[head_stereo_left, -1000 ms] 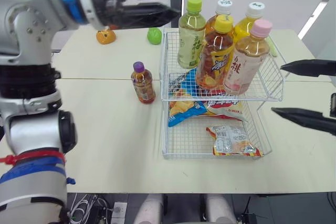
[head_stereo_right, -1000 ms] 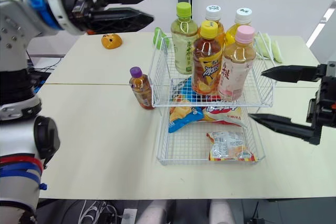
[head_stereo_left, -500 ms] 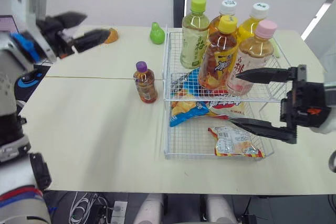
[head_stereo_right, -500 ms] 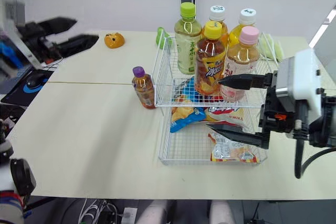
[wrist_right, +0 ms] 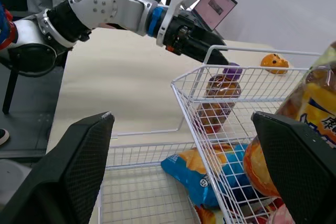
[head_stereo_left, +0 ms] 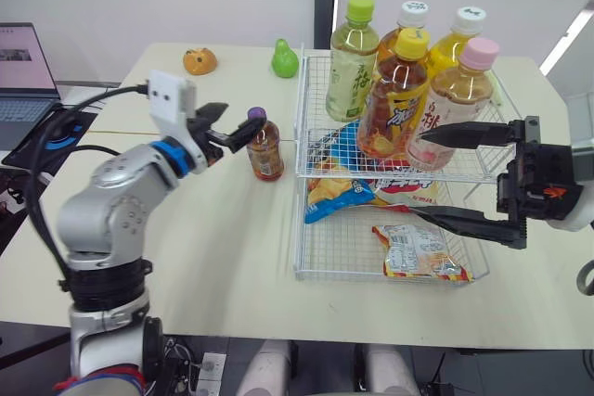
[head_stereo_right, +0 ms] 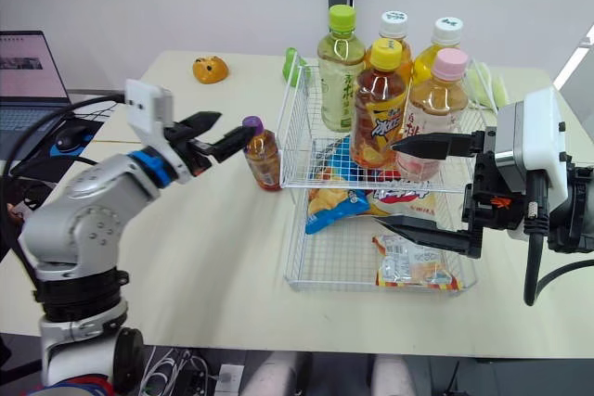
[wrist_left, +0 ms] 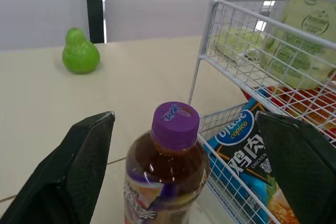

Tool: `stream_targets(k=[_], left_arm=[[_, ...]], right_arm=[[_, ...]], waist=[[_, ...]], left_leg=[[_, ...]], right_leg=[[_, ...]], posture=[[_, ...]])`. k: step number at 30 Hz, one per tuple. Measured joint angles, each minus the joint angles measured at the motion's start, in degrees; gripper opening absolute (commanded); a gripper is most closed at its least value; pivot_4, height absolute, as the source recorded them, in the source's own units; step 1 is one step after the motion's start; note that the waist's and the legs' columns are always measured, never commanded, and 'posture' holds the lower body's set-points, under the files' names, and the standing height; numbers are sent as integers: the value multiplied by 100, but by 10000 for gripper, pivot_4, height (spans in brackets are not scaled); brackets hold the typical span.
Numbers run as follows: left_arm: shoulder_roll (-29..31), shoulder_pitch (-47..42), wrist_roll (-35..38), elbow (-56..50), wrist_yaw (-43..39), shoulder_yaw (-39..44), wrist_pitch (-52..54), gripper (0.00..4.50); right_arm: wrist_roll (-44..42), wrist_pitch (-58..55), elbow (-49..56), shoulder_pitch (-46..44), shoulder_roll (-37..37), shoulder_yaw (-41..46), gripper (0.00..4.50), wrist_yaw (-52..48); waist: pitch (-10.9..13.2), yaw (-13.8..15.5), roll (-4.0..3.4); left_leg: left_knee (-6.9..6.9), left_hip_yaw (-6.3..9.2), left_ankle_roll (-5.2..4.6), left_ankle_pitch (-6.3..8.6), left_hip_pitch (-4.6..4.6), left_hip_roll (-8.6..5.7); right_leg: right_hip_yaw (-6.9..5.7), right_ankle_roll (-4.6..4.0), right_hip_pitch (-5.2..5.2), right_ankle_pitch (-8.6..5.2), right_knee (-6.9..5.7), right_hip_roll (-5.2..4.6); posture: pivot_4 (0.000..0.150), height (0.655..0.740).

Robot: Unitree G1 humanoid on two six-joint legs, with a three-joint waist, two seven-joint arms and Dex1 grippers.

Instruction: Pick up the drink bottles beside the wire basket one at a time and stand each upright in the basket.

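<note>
Left wrist view: what has been changed since half a second ago?

The left pincer (head_stereo_left: 232, 122), then held high and far out to the side, has been brought down to the small bottle (head_stereo_left: 265, 147). The right pincer (head_stereo_left: 418, 175) has been kept where it was, in front of the wire basket (head_stereo_left: 390, 278). It is spread wide, with one finger at the upper tier and one at the lower.

How is the left pincer set?

It is opened wide. The small bottle is framed between its two fingers (wrist_left: 79, 166) at cap height. A gap is left on each side and nothing is gripped.

And how is that bottle to be described?

It is seen upright on the table (head_stereo_left: 213, 257), outside the wire basket and just beside its wall, which lies just past the bottle from the left pincer. A purple cap (wrist_left: 175, 125) is fitted on top. Brown drink is seen through the clear body, and a coloured label is wrapped round the lower part.

What is held in the basket?

Five taller bottles (head_stereo_left: 394, 99) are stood upright in the upper tier, just behind the right pincer's upper finger. Snack bags (head_stereo_left: 408, 249) are laid in the lower tier, by its lower finger. A green pear-shaped toy (wrist_left: 80, 52) is seen on the table, well beyond the left pincer.
</note>
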State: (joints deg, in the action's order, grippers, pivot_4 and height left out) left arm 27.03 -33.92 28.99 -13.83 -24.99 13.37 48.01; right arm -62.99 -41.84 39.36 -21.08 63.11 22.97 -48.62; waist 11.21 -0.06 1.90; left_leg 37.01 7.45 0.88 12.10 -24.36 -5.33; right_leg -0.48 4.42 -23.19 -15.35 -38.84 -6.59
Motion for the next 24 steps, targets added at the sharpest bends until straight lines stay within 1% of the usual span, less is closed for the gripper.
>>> stream_targets(k=[5,11,14,17,24], left_arm=[[-368,-313,-469,376,591,-249,-406,44715],[-695,-369,-764,788,843,-574,-589,44715],[-735,-475,-796,941,864,-624,-680,44715],[-773,-525,-852,997,850,-663,-776,39078],[-838,-571,-915,1140,821,-701,-864,16426]], right_arm=[[-7,-4,-35,-106,44,-21,45000,2],[-16,-22,-25,-318,42,-243,45000,131],[-16,-27,-20,-317,40,-286,45000,157],[-16,-27,-15,-316,38,-288,45000,186],[-70,-31,68,-315,16,-314,45000,294]], waist=[[0,-8,-1],[0,8,0],[0,3,0],[0,2,0],[0,4,1]], left_leg=[[0,1,0,0,0,1],[1,3,0,0,-1,-1],[0,2,0,0,-1,-1],[0,1,0,0,-1,-1],[0,2,0,0,-1,-1]], right_leg=[[-1,-1,0,0,-1,3],[-3,0,1,0,0,1],[-2,0,0,0,0,1],[-2,0,0,0,0,2],[-2,0,0,0,1,2]], posture=[[1500,7400],[1500,7400],[1500,7400],[1500,7400],[1500,7400]])
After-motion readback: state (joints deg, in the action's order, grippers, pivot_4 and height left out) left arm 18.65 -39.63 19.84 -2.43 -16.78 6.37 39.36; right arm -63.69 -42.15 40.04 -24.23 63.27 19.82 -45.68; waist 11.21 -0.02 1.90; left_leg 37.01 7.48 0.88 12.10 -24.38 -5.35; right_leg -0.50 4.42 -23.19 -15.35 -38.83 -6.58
